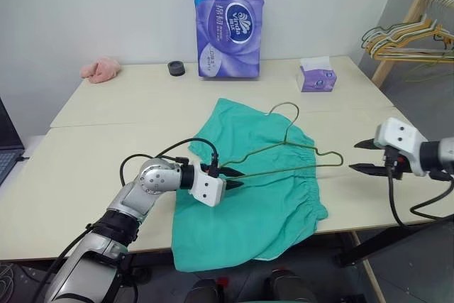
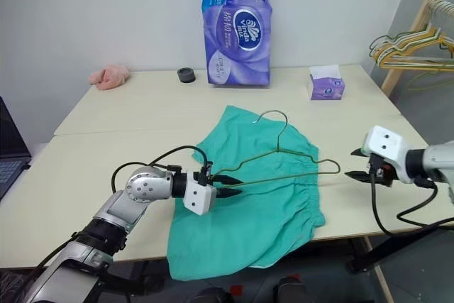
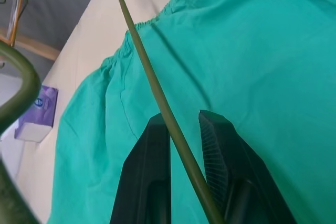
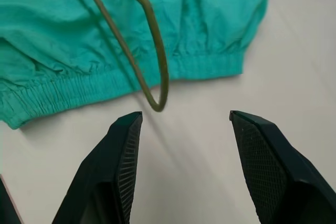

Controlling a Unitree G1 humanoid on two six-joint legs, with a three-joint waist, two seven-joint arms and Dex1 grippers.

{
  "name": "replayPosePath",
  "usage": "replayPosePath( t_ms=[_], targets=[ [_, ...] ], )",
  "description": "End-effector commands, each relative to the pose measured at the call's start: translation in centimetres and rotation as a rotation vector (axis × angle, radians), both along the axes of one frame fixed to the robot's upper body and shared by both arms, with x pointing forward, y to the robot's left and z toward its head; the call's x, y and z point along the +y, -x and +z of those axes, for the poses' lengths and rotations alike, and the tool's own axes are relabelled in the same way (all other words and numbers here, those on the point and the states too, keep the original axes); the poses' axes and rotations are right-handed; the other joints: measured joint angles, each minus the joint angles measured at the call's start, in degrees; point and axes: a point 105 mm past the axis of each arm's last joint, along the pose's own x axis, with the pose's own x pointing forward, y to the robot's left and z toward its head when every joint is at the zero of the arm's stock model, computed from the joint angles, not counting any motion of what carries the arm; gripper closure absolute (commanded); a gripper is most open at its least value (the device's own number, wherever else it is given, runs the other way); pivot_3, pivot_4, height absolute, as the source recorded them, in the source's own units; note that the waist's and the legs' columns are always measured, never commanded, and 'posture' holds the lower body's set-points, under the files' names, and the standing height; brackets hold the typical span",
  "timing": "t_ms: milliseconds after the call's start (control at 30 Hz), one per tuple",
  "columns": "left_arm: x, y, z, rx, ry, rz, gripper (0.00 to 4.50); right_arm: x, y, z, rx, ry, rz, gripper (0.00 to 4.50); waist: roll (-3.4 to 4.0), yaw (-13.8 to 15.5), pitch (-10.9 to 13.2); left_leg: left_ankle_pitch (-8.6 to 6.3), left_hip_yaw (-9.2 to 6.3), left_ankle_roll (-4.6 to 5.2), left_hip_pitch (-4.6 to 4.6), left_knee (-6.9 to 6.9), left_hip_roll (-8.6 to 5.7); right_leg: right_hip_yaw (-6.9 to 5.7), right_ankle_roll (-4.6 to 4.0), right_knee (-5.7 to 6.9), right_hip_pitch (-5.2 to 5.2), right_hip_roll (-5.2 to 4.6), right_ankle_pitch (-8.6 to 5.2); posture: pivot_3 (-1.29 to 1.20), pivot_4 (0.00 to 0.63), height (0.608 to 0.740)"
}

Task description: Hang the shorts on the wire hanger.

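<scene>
Quick headcount of what's on and around the table

One pair of teal shorts (image 1: 250, 196), one bare wire hanger (image 1: 298, 148) over them, one big purple pack of tissue rolls (image 1: 228, 20), one small purple tissue box (image 1: 317, 75), one pink cloth (image 1: 100, 69), one small black round thing (image 1: 176, 68) that I can't make out, and one laptop (image 1: 8, 148) poking in at the edge. Two grippers, the left gripper (image 1: 234, 177) and the right gripper (image 1: 363, 156), two black fingers each. The bunch of coloured hangers (image 1: 408, 37) on the wooden rack is several, too tangled to count properly.
</scene>
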Motion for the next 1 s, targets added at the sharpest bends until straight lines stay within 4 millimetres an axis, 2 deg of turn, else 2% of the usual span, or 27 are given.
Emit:
replayPosePath(
  t_ms=[33, 233, 533, 833, 933, 1000],
  targets=[
    [-0.3, -0.2, 1.1, -0.048, 0.034, -0.01, 3.96, 1.3, -0.4, 0.6, -0.012, 0.022, 0.072, 1.68, 0.0, 0.0, 0.0, 0.0, 0.0, 0.0, 0.0, 0.01, 0.0, -0.01, 0.0, 0.01, 0.0, 0.0, 0.0, -0.15, 0.056, 0.74],
    [-0.3, -0.3, 1.2, -0.051, 0.035, -0.009, 3.96, 2.5, -0.8, -0.5, 0.04, 0.052, 0.134, 1.68, 0.0, 0.04, 0.0, 0.0, -0.03, 0.0, -0.01, 0.02, 0.0, -0.04, 0.0, 0.01, -0.01, -0.02, 0.01, -0.15, 0.057, 0.74],
    [-0.3, -0.3, 1.1, -0.056, 0.026, -0.015, 3.96, 3.4, -0.9, -0.8, 0.064, 0.089, 0.189, 4.49, 0.01, 0.02, 0.0, 0.0, -0.08, 0.0, -0.01, 0.01, 0.0, -0.05, -0.01, 0.03, -0.03, -0.04, 0.01, -0.15, 0.06, 0.74],
    [-0.4, -0.6, 1.1, -0.068, 0.035, -0.013, 3.96, 4.1, -0.6, -0.7, 0.075, 0.102, 0.23, 4.5, 0.03, 0.03, 0.0, -0.01, -0.1, -0.01, -0.02, 0.02, -0.01, -0.07, -0.01, 0.03, -0.03, -0.05, 0.01, -0.15, 0.059, 0.74],
    [-0.4, -0.2, 0.9, 0.02, 0.061, -0.004, 3.96, 3.9, -0.5, -0.6, 0.071, 0.096, 0.225, 4.5, 0.03, 0.01, 0.0, -0.01, -0.1, -0.01, -0.02, 0.01, -0.01, -0.06, -0.01, 0.03, -0.04, -0.05, 0.01, -0.15, 0.059, 0.74],
    [-0.5, 0.0, 1.0, 0.07, 0.077, -0.008, 3.24, 3.7, -0.5, -0.5, 0.065, 0.101, 0.223, 4.5, 0.03, -0.03, 0.0, -0.01, -0.1, -0.01, -0.02, 0.01, -0.01, -0.07, -0.01, 0.04, -0.04, -0.05, 0.01, -0.15, 0.06, 0.74]
  ],
)
